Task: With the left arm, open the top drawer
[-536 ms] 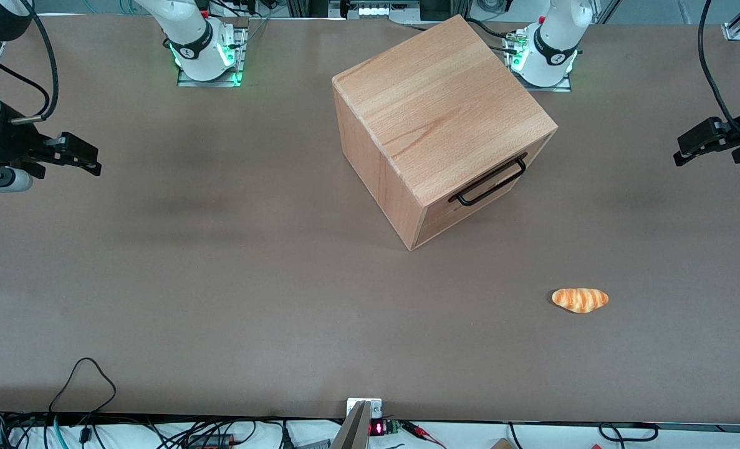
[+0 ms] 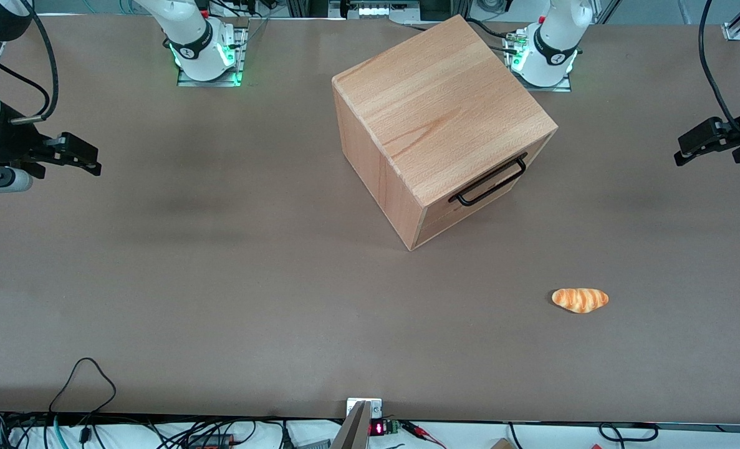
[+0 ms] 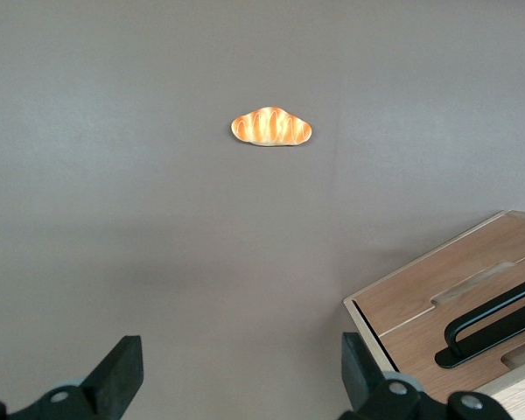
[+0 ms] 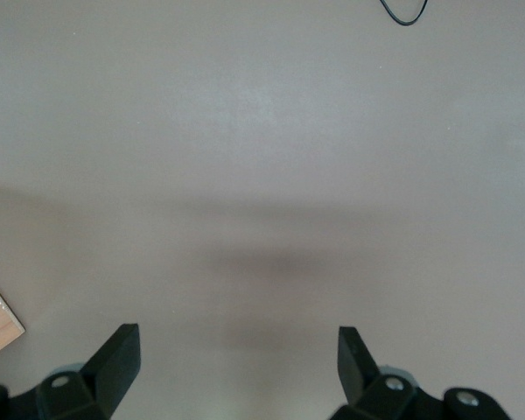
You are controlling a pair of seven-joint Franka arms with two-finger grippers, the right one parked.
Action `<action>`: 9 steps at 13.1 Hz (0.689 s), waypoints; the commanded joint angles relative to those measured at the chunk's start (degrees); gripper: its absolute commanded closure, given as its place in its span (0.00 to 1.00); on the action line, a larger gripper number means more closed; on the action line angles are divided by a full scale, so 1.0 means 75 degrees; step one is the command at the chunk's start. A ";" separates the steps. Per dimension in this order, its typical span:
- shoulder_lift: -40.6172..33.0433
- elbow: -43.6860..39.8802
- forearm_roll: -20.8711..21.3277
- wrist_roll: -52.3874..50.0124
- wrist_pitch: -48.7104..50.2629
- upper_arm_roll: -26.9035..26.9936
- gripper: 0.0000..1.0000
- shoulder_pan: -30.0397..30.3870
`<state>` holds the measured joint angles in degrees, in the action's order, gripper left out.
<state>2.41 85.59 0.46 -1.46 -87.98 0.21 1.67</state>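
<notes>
dark two-finger gripper (image 2: 687,149): fingers spread, at working arm's table edge | shallow light-wood top drawer (image 2: 491,190): flush in cabinet, well apart from gripper

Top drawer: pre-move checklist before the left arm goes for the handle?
1. Top drawer shut, front flush with cabinet: ok.
2. Black bar handle exposed, nothing on it: ok.
3. Gripper open: ok, fingers spread wide.
4. Gripper at handle: not ok, hovers apart toward the working arm's end of the table.
5. Bread roll off the approach line: ok, lies nearer the front camera than the cabinet.
</notes>
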 commanded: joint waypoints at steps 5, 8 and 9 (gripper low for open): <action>-0.0017 -0.0080 0.0079 0.0160 0.0083 -0.0111 0.00 -0.0047; 0.0088 -0.0080 0.0079 0.0183 0.0036 -0.0215 0.00 -0.0210; 0.0135 -0.0080 0.0068 0.0195 0.0024 -0.0286 0.00 -0.0269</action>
<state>2.85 85.53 0.46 -0.92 -87.98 -1.05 0.78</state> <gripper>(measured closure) 0.000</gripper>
